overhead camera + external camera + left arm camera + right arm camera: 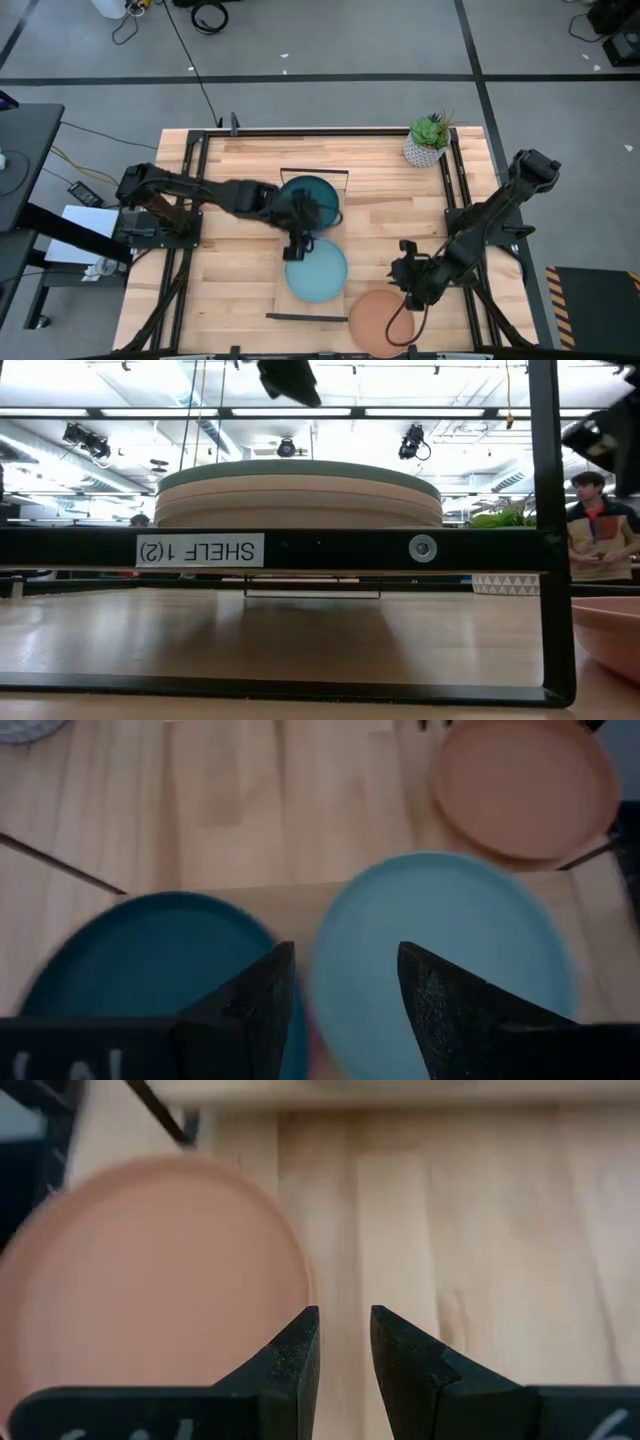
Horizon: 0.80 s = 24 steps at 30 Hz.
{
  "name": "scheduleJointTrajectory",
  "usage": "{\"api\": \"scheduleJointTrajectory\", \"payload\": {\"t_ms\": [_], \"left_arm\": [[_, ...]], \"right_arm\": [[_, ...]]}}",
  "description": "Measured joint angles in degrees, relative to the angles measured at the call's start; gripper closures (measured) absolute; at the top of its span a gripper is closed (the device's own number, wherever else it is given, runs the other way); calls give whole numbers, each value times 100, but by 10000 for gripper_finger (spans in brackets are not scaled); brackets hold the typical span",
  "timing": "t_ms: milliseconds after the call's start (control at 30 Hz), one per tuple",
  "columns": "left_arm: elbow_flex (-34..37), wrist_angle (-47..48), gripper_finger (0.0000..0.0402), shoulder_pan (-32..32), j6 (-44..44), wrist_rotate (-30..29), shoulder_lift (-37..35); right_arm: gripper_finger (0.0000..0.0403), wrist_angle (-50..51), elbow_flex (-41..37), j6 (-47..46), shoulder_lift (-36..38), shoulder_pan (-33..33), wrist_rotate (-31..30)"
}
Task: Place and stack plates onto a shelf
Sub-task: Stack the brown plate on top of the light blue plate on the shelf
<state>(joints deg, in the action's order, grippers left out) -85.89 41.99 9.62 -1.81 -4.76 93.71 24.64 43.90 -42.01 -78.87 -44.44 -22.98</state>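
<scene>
Plates on shelf: light blue plate [317, 271] lies flat at the lower centre of the high view, on the shelf [283, 305]; dark teal plate [318, 190] lies just above it in that frame, at the shelf's far end, partly under the left arm. From the level view each spot looks like a stack of several plates, cream and pale edges showing under a green top, though the count cannot be told.
Plate off shelf: terracotta plate [378, 318] rests on the tabletop [240, 170] at the lower right of centre, just beside the shelf's near corner, not on it.
Shelf: long light-wood board running up the middle of the high view, thin black wire rails at both short ends.
Left pincer [297, 243]: hangs over the seam between the teal and light blue plates; fingers spread apart, nothing between them, as the left wrist view shows.
Right pincer [402, 275]: low over the tabletop beside the terracotta plate's rim; fingers drawn near together with a narrow gap, holding nothing.
Progress: most plates appear shelved; the terracotta one at least is left to place, likely the right arm's job.
Bystander item: potted plant [429, 139] at the upper right of the tabletop.
</scene>
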Motion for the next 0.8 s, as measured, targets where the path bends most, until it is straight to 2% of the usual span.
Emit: {"api": "scheduleJointTrajectory", "payload": {"t_ms": [333,567,800], "left_arm": [[0,30,217,847,-840,-578,3],[2,85,217,1162,-1103,-1060,3],[2,119,217,1276,-1329,-1114,3]], "right_arm": [[289,450,776,-428,-1087,7,1151],[248,758,962,-777,-1578,86,1248],[249,683,966,-984,-1859,74,1554]]}}
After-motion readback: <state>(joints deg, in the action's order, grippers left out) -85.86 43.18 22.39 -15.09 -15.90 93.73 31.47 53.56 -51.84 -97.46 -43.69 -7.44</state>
